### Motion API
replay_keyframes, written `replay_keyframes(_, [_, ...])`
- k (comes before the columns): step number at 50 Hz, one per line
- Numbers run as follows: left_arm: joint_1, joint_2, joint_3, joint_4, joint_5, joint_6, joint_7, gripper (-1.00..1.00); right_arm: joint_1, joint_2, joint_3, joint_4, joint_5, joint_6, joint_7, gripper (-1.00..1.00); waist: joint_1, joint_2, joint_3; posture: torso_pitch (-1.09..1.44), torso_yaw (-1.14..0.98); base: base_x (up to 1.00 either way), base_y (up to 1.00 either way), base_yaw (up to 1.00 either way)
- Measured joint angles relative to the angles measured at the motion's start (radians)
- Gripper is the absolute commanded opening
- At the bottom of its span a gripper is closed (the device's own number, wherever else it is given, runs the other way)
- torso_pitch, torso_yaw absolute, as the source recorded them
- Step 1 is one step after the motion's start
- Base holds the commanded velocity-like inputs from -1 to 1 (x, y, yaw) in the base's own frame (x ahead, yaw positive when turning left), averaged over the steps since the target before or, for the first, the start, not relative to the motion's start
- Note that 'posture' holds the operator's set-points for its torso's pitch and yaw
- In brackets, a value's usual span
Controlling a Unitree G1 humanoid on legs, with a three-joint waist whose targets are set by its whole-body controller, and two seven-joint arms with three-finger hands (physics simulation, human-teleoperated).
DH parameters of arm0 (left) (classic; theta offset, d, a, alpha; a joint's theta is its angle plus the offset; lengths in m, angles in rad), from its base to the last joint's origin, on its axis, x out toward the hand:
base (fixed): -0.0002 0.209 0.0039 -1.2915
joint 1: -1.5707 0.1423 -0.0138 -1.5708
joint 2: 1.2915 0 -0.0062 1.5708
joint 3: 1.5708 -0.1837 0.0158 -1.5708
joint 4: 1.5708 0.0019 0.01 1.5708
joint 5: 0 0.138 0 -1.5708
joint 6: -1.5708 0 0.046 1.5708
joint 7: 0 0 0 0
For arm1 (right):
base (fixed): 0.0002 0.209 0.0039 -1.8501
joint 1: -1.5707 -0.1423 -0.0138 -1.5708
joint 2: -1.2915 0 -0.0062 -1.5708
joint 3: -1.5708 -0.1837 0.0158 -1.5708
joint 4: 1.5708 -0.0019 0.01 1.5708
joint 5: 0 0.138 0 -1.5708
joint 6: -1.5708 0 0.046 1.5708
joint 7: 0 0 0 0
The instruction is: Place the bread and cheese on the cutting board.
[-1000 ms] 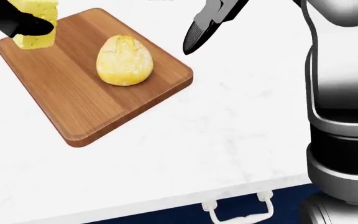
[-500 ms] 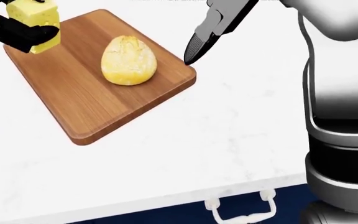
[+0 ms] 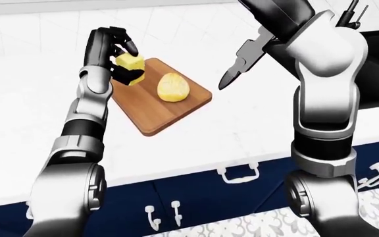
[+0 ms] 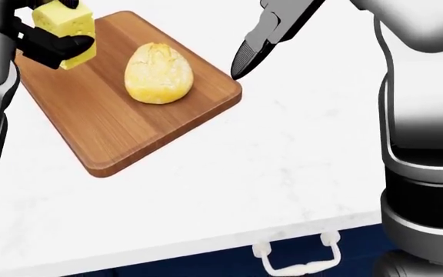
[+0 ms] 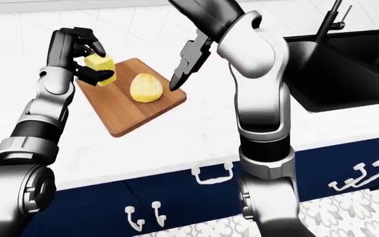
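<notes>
The left hand (image 3: 113,52), fingers clamped on the cheese (image 4: 63,32), holds it over the board's (image 4: 114,127) top-left corner for placing beside the resting bread (image 4: 158,73); the right hand (image 4: 256,43) hovers empty, fingers straight together.

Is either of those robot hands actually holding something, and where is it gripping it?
The left robot hand holds the pale yellow cheese block, black fingers wrapped around its sides. The right robot hand holds nothing.

White counter (image 4: 283,173), navy cabinets (image 5: 176,197), black sink (image 5: 347,69)
</notes>
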Motion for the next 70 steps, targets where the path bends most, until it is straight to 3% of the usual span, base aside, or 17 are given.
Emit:
replay_keyframes(50, [0.117,-0.049,-0.013,-0.058,0.022,-0.008,-0.004,-1.00,-0.009,-0.012,-0.005,0.007,0.009,-0.003,-0.007,1.00,0.000,-0.002,-0.001,0.00,0.00,0.00,0.00,0.00])
replay_keyframes(56, [0.124,-0.053,-0.014,-0.062,0.026,-0.013,0.002,-0.38,-0.015,-0.015,-0.008,0.002,0.011,0.002,-0.006,1.00,0.001,-0.002,-0.003,0.00,0.00,0.00,0.00,0.00])
replay_keyframes(57, [0.126,-0.053,-0.014,-0.065,0.027,-0.012,0.002,-0.19,-0.016,-0.015,-0.008,0.002,0.012,0.001,-0.006,1.00,0.000,-0.002,-0.003,0.00,0.00,0.00,0.00,0.00])
replay_keyframes(59, [0.129,-0.053,-0.014,-0.068,0.029,-0.010,0.003,0.44,-0.017,-0.016,-0.008,0.003,0.013,-0.001,-0.007,1.00,0.001,-0.001,-0.003,0.00,0.00,0.00,0.00,0.00])
replay_keyframes(60, [0.129,-0.053,-0.013,-0.068,0.029,-0.011,0.003,0.57,-0.017,-0.017,-0.009,0.005,0.013,-0.002,-0.008,1.00,0.001,-0.001,-0.004,0.00,0.00,0.00,0.00,0.00])
replay_keyframes(70, [0.128,-0.052,-0.011,-0.072,0.031,-0.014,0.007,0.65,-0.027,-0.021,-0.009,0.018,0.015,-0.005,-0.011,1.00,0.001,0.000,-0.005,0.00,0.00,0.00,0.00,0.00])
